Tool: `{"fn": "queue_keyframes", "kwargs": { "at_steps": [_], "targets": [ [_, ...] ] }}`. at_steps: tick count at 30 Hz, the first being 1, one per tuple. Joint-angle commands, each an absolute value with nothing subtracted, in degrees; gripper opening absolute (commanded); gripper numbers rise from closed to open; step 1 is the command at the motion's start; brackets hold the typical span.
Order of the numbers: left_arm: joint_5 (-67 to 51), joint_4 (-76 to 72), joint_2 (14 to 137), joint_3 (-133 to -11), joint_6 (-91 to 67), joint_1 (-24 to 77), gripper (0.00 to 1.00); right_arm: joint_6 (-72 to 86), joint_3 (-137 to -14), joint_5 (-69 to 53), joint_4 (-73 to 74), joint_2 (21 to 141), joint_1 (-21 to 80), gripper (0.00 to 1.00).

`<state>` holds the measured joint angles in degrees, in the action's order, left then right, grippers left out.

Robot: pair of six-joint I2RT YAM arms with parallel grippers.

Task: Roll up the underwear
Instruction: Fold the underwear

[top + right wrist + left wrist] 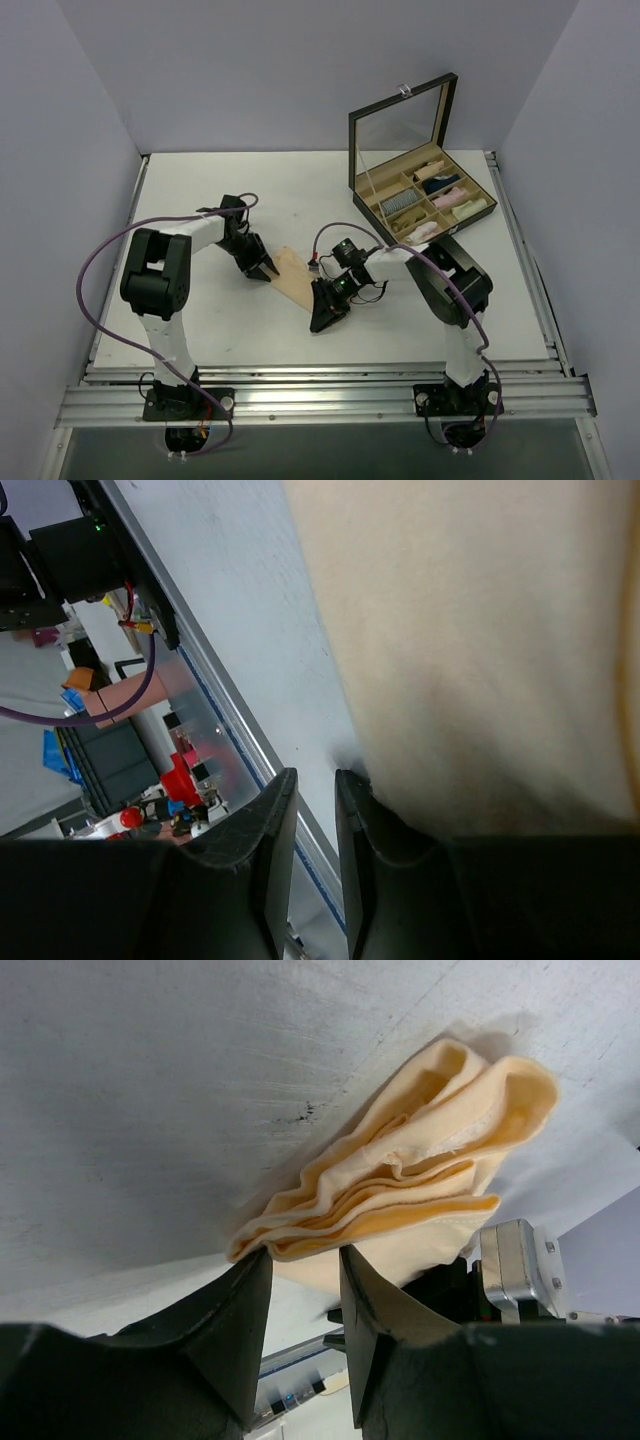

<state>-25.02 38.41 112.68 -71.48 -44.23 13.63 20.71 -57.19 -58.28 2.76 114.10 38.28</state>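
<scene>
The underwear [296, 277] is a pale peach-beige cloth lying on the white table between the two arms. In the left wrist view its near end [400, 1190] is bunched into several stacked folds. My left gripper [266, 268] is at the cloth's left end, and its fingertips [300, 1260] stand apart at the folded edge. My right gripper [327, 312] is at the cloth's lower right edge, tips down on the table. In the right wrist view the cloth [480, 640] lies flat beside the right finger [365, 810]. The jaws stand a narrow gap apart with only table between them.
An open dark box [421, 203] with a raised glass lid stands at the back right. Its compartments hold pink, cream, grey and dark cloth rolls. The table's front rail [320, 385] runs just in front of the right gripper. Purple cables loop over both arms.
</scene>
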Motion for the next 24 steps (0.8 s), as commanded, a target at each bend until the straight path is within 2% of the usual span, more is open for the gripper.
{"fn": "queue_keyframes", "kwargs": {
  "at_steps": [1, 5, 12, 18, 24],
  "targets": [
    [-14.94, 37.79, 117.43, -70.31, -39.29, 13.27, 0.43, 20.57, -54.67, -50.54, 3.51, 113.91, 38.58, 0.20],
    [-15.38, 38.75, 114.00, -72.15, -38.67, 13.27, 0.44, 18.81, -60.98, -47.30, 13.24, 108.91, 39.55, 0.21],
    [-20.21, 40.17, 108.02, -77.42, -38.67, 13.27, 0.46, 20.56, -73.73, -29.38, 23.11, 103.63, 37.18, 0.25],
    [-15.83, 43.50, 103.36, -77.26, -40.34, 13.27, 0.48, 21.09, -79.98, -13.82, 26.45, 107.21, 35.07, 0.22],
    [-14.59, 44.65, 98.53, -71.73, -40.34, 13.27, 0.47, 21.00, -79.46, -7.82, 27.60, 111.36, 35.16, 0.20]
  ]
}}
